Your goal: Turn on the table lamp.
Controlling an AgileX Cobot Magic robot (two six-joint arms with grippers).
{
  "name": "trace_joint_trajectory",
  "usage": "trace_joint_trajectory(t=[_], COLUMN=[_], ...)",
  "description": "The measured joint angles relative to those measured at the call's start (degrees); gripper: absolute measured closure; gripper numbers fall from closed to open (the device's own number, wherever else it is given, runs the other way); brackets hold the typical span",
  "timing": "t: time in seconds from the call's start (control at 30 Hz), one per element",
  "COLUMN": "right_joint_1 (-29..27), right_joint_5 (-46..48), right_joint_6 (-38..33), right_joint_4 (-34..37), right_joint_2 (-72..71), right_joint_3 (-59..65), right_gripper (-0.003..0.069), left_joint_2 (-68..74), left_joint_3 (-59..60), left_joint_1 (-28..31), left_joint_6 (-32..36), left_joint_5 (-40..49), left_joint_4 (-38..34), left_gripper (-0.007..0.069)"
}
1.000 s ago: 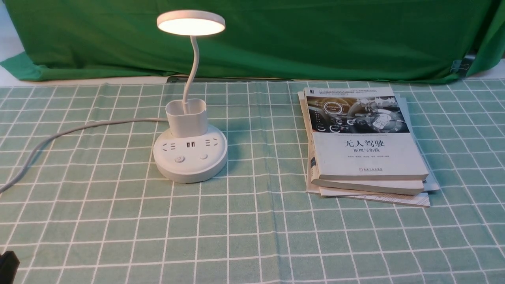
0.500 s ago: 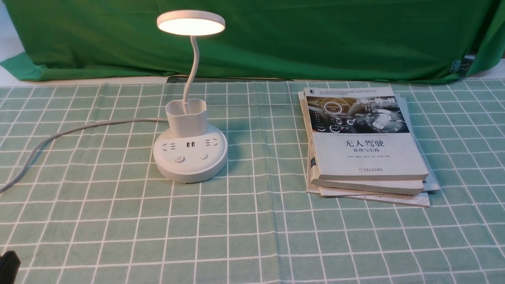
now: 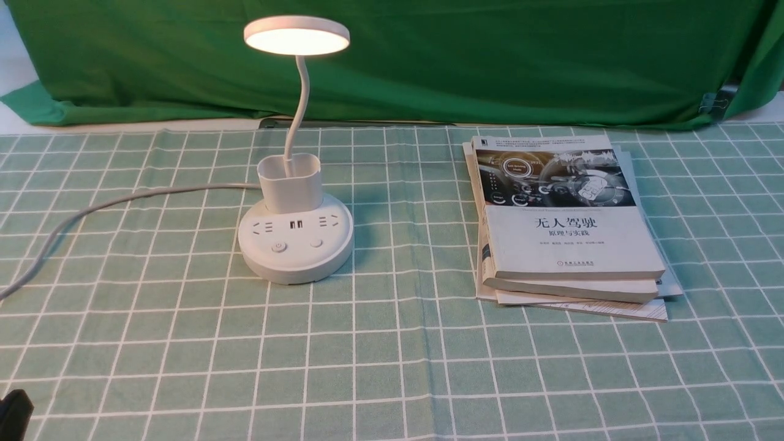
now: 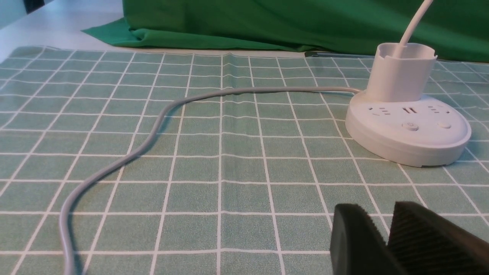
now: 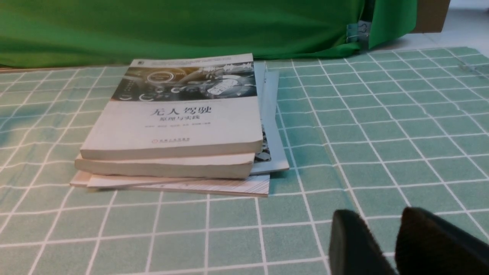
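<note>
You had the table lamp (image 3: 296, 240) standing on the left half of the table (image 3: 392, 367), on the green checked cloth, and its disc head (image 3: 296, 35) was glowing. Its round base (image 4: 408, 131) sat well apart from your left gripper (image 4: 386, 244), which hung low over the cloth at the near left corner, with the lamp ahead of it and off toward the middle of the table. That gripper touched nothing, and its two black fingers (image 4: 355, 240) stood close together with only a narrow gap showing at the tips. The grey cord (image 4: 153, 126) ran from the back of the base across the cloth and curved toward the left arm's side. Your right gripper (image 5: 382, 244) hovered over bare cloth near the stack of books (image 5: 172, 130), which lay ahead of it on the right half of the table; its fingers stood slightly apart and held nothing. The lamp was out of sight in the right wrist view.
</note>
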Motion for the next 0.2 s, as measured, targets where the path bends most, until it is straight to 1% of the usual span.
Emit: trace_joint_trajectory(t=[0.2], right_joint_1=[0.0], right_joint_5=[-0.1], right_joint_6=[0.0], right_joint_4=[0.0], right_joint_2=[0.0], right_joint_3=[0.0], right_gripper=[0.0418], left_joint_2=[0.0], left_joint_3=[0.0], left_joint_1=[0.0], left_joint_6=[0.0], left_joint_5=[0.0], left_joint_4=[0.0], left_gripper=[0.0457])
